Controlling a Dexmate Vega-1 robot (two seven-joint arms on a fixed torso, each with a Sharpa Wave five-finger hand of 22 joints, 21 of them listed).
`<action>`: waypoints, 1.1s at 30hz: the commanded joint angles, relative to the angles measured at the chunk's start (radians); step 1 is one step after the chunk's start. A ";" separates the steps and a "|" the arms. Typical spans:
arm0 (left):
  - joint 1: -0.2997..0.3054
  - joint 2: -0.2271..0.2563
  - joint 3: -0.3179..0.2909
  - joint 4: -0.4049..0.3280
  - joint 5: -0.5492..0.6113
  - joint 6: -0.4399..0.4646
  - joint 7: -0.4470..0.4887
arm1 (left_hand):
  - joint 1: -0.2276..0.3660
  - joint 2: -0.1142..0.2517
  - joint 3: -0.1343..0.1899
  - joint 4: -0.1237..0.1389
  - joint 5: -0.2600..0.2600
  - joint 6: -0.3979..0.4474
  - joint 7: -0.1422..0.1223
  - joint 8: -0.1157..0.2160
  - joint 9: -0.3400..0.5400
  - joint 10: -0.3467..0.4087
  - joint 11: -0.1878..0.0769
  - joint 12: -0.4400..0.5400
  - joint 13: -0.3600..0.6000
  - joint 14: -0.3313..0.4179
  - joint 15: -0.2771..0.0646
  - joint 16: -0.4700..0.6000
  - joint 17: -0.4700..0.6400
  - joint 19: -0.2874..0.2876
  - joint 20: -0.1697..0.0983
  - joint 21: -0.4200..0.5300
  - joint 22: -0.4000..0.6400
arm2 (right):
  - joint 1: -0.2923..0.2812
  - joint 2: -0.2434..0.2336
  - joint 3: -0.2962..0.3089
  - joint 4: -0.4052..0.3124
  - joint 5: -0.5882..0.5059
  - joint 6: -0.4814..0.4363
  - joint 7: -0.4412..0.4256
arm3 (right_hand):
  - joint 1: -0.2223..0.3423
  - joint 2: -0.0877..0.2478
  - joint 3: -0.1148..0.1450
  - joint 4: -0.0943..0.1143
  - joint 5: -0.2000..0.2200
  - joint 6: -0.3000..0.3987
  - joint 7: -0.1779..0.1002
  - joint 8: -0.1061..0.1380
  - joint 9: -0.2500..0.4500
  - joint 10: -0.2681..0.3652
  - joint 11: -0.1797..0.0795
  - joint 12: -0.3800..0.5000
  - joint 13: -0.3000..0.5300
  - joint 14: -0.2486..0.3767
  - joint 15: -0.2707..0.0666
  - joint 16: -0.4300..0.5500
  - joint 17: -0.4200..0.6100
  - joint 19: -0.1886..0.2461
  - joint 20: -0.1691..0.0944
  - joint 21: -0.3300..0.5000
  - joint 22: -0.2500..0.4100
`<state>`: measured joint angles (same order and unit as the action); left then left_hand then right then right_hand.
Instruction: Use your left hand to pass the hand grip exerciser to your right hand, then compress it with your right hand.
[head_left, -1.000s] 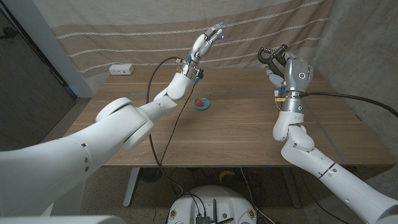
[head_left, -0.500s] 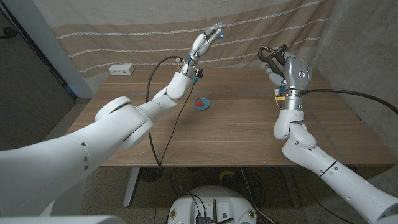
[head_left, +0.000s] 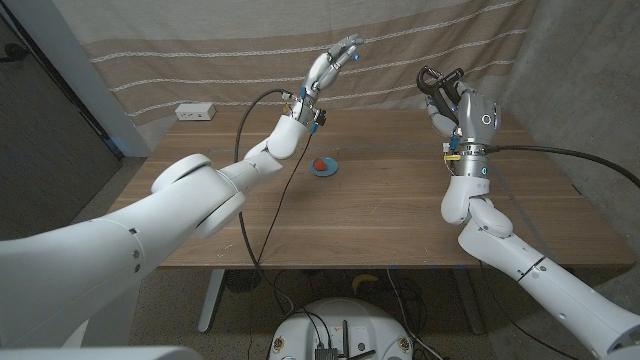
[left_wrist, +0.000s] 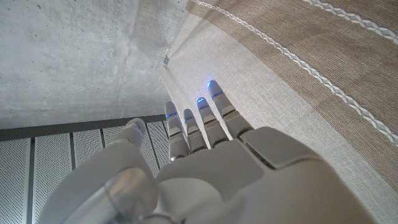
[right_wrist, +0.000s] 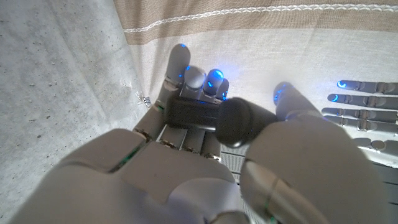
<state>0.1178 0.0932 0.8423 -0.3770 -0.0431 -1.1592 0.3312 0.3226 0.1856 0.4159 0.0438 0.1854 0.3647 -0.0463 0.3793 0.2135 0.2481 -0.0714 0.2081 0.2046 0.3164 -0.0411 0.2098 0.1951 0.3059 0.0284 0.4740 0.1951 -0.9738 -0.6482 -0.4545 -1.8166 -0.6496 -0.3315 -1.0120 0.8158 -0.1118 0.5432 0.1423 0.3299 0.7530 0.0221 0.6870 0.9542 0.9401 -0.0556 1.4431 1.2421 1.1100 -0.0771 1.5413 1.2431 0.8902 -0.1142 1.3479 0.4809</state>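
Hand grip exerciser (head_left: 438, 84) already up in the right hand (head_left: 464, 114), fingers wrapped round its handles, loop end upward; left hand (head_left: 331, 64) empty, fingers extended, well apart.

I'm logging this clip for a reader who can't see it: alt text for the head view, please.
The right hand grips the black hand grip exerciser, raised above the wooden table. The left hand is lifted with fingers extended, holding nothing; a small blue dish sits between them.
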 joint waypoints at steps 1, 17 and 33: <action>-0.002 0.001 0.002 0.001 -0.012 0.005 -0.006 | -0.002 0.010 0.015 -0.001 0.010 0.007 0.002 -0.003 0.001 -0.001 -0.003 0.001 0.002 -0.001 -0.059 -0.006 0.003 0.005 0.001 -0.001 0.004 | -0.020 0.138 0.139 0.162 -0.150 0.339 -0.105 | -0.318 0.136 0.002 0.039 0.032 0.152 -0.035 0.209 0.191 0.158 -0.126 0.132 0.002 0.183 -0.135 0.033 0.003 0.065 -0.092 -0.051 -0.013; -0.002 -0.001 -0.005 0.004 -0.035 0.026 -0.032 | -0.003 0.012 0.043 0.004 0.011 0.015 0.007 -0.007 -0.003 -0.004 -0.003 0.000 0.002 -0.007 -0.061 -0.008 0.004 0.002 0.000 -0.002 0.004 | -0.001 0.094 0.140 0.186 -0.148 0.460 -0.085 | -0.329 0.081 -0.041 -0.033 0.058 0.225 0.060 0.521 0.251 0.306 -0.055 0.130 -0.005 0.232 -0.136 0.037 0.000 0.124 -0.051 -0.020 -0.016; -0.006 -0.001 -0.012 0.006 -0.049 0.047 -0.043 | -0.007 0.013 0.065 0.009 0.011 0.021 0.011 -0.011 -0.005 -0.002 -0.002 0.001 0.002 -0.008 -0.061 -0.008 0.004 0.002 0.000 -0.001 0.005 | 0.023 0.011 0.065 0.125 -0.052 0.378 -0.055 | -0.268 0.109 -0.038 -0.053 0.067 0.191 0.084 0.613 0.284 0.331 -0.040 0.123 -0.007 0.267 -0.136 0.035 -0.002 0.141 -0.065 0.024 0.013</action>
<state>0.1150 0.0923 0.8335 -0.3725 -0.0848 -1.1248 0.2934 0.3227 0.1856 0.4699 0.0535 0.1932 0.3753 -0.0355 0.3697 0.2091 0.2480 -0.0714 0.2081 0.2047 0.3164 -0.0411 0.2014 0.1980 0.3059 0.0284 0.4740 0.1978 -0.9683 -0.5882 -0.3465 -1.6653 -0.7567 0.0816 -1.0822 0.5908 -0.1560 0.5022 0.0947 0.3889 0.8748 0.0279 1.2894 1.2340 1.2223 -0.0518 1.5344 1.2309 1.3291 -0.1791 1.5799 1.2405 1.0236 -0.1624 1.3647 0.4895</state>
